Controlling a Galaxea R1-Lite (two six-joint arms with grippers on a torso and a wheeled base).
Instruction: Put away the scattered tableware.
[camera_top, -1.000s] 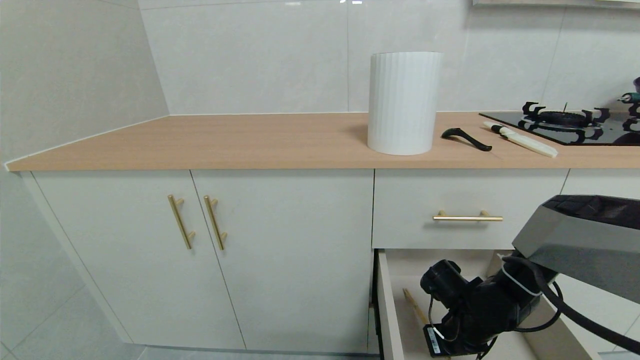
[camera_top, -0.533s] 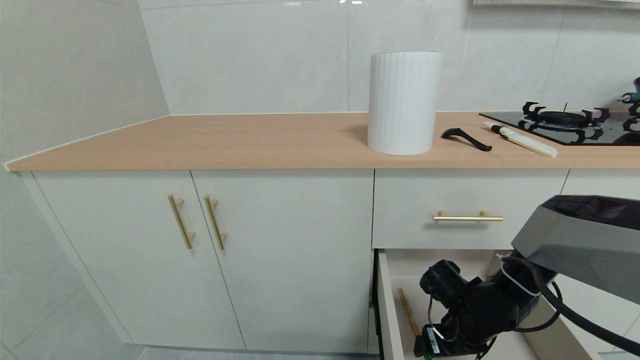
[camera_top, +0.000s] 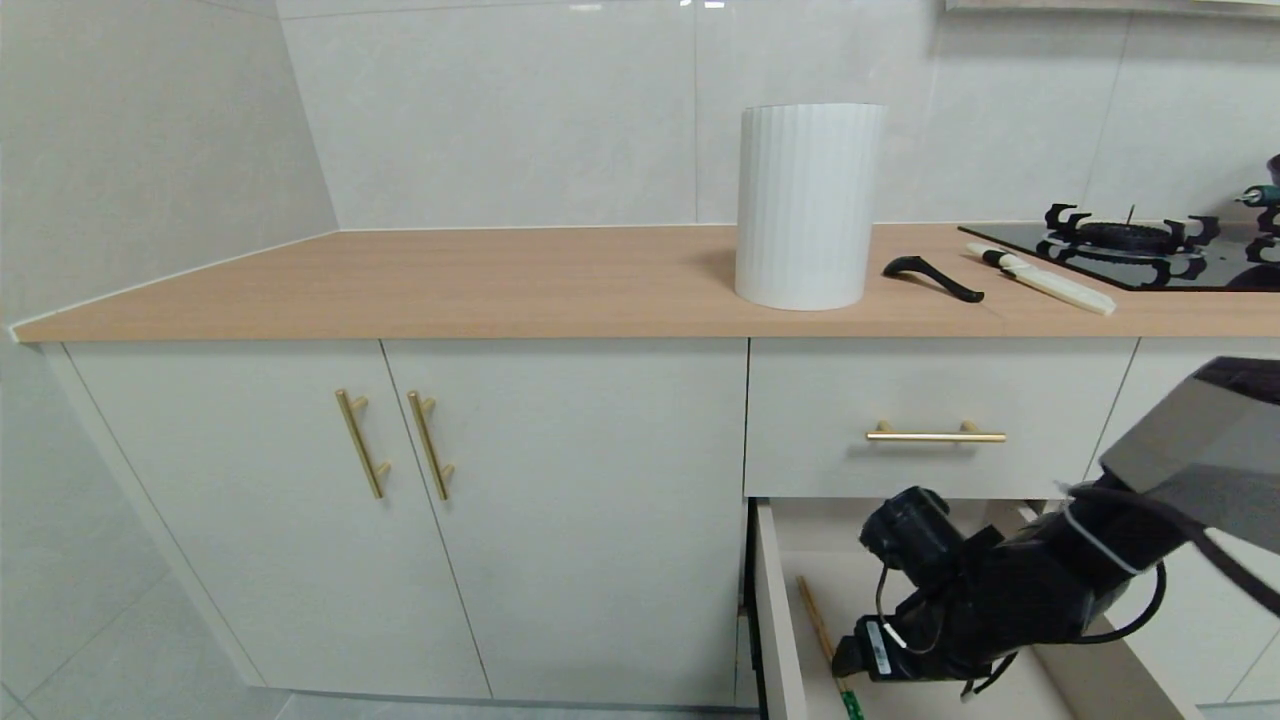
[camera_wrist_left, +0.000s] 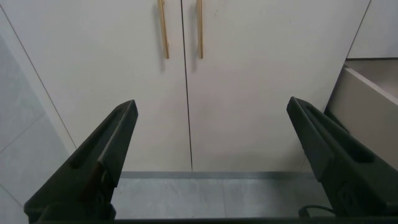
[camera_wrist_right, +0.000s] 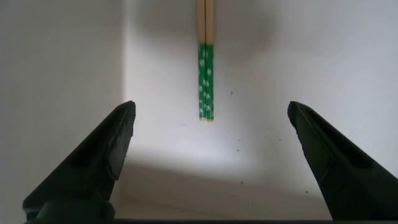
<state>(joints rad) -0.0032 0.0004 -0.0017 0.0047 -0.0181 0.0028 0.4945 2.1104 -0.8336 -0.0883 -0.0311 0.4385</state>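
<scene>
The drawer under the tabletop stands pulled out. A pair of chopsticks lies on its floor close along the left wall, green ends toward the front. The right gripper hangs over them, spread wide and empty, with one finger near that wall and open floor on the other side. The left gripper, also spread, faces the cupboard doors. A knife lies near the tabletop's front edge.

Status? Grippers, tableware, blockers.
Left gripper open, empty, facing cabinet doors. Right gripper open in the open drawer, chopsticks lying free on its floor. Knife, black tool on counter. No obstruction seen.
</scene>
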